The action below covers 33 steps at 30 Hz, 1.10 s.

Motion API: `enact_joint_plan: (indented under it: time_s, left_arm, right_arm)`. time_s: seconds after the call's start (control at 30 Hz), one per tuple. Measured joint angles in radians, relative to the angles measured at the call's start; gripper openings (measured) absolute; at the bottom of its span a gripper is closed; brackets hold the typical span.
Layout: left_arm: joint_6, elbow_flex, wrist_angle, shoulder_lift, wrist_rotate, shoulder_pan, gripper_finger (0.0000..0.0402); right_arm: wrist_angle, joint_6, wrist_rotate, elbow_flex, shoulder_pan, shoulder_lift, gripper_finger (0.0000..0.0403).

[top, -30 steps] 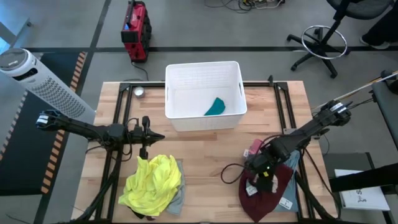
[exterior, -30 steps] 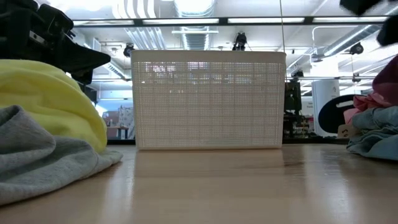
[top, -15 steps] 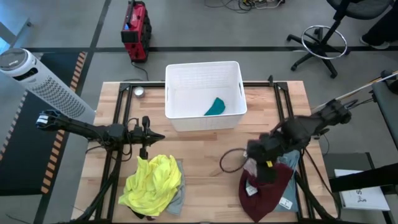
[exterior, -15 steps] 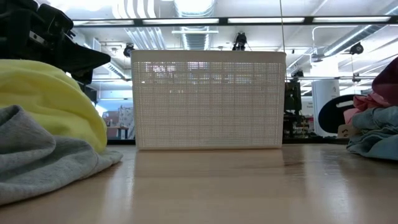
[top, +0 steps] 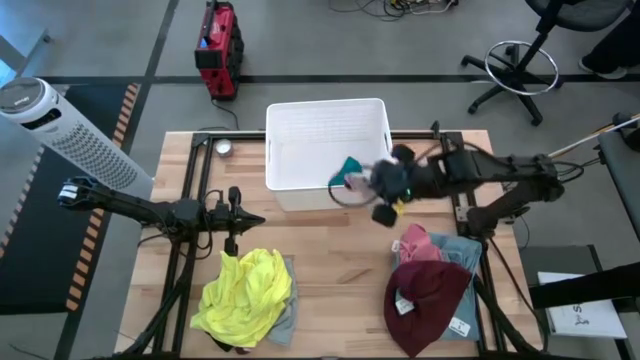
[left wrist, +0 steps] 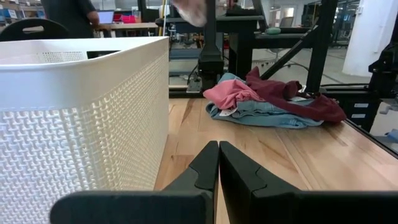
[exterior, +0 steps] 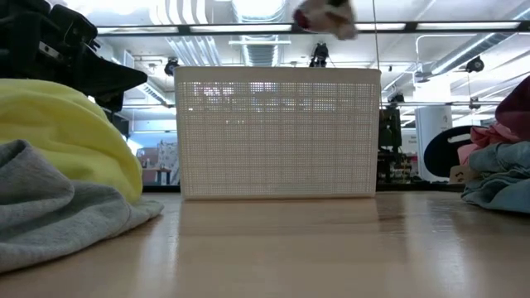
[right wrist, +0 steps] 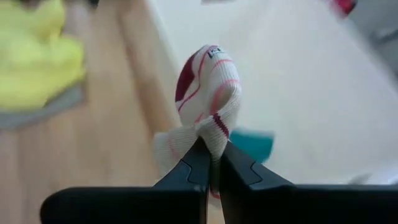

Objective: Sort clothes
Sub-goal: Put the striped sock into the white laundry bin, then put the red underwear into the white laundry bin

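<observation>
My right gripper [top: 365, 183] is shut on a small white sock with red and pink stripes [right wrist: 208, 99], above the near right part of the white slatted basket [top: 300, 107]. The sock also shows high up in the low view [exterior: 325, 15]. A teal piece [top: 347, 170] lies in the basket. The yellow top [top: 245, 292] lies on grey fabric [top: 283, 325] at the near left. Maroon [top: 430, 300], pink [top: 415, 243] and light blue pieces [top: 462, 250] lie piled at the near right. My left gripper [top: 258, 219] is shut and empty, left of the basket's near wall. My right gripper pinches the sock at a bunched fold [right wrist: 210, 140] between its two fingers. The arm reaches in from the table's right. The sock is lifted clear of everything, and its striped part [right wrist: 214, 81] bulges out beyond the fingertips.
The table's middle, between the yellow pile and the maroon pile, is bare wood [top: 340, 270]. A small round object [top: 223, 148] lies at the far left. A white tower fan [top: 60, 125] stands beyond the table's left edge.
My right gripper has risen from the maroon and pink pile at the near right and swung toward the far edge and left, to above the basket. The striped sock has gone with it, lifted clear.
</observation>
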Motion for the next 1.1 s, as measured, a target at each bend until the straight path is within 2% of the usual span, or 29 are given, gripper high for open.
enact_joint_plan:
  time_s: [0.1, 0.23, 0.43, 0.53, 0.73, 0.93, 1.1]
  left_arm:
    - [0.0, 0.0, 0.0, 0.0, 0.0, 0.0, 0.0]
    - [0.0, 0.0, 0.0, 0.0, 0.0, 0.0, 0.0]
    - [0.0, 0.0, 0.0, 0.0, 0.0, 0.0, 0.0]
    - [0.0, 0.0, 0.001, 0.0, 0.0, 0.0, 0.0]
    - [0.0, 0.0, 0.0, 0.0, 0.0, 0.0, 0.0]
    - [0.0, 0.0, -0.001, 0.002, 0.0, 0.0, 0.0]
    - [0.0, 0.0, -0.018, 0.003, 0.0, 0.0, 0.0]
  right_arm:
    - [0.13, -0.125, -0.002, 0.0, -0.086, 0.005, 0.0]
    - [0.22, -0.247, -0.002, 0.0, -0.192, 0.02, 0.0]
    - [0.239, -0.25, 0.0, -0.001, -0.311, 0.071, 0.0013]
    - [0.248, -0.256, -0.003, -0.001, -0.328, 0.112, 0.0043]
    - [0.266, -0.297, -0.007, -0.001, -0.329, 0.18, 0.0128]
    - [0.239, -0.311, -0.003, 0.03, -0.314, 0.178, 0.0208]
    - [0.171, -0.323, -0.011, 0.093, -0.255, 0.135, 0.0252]
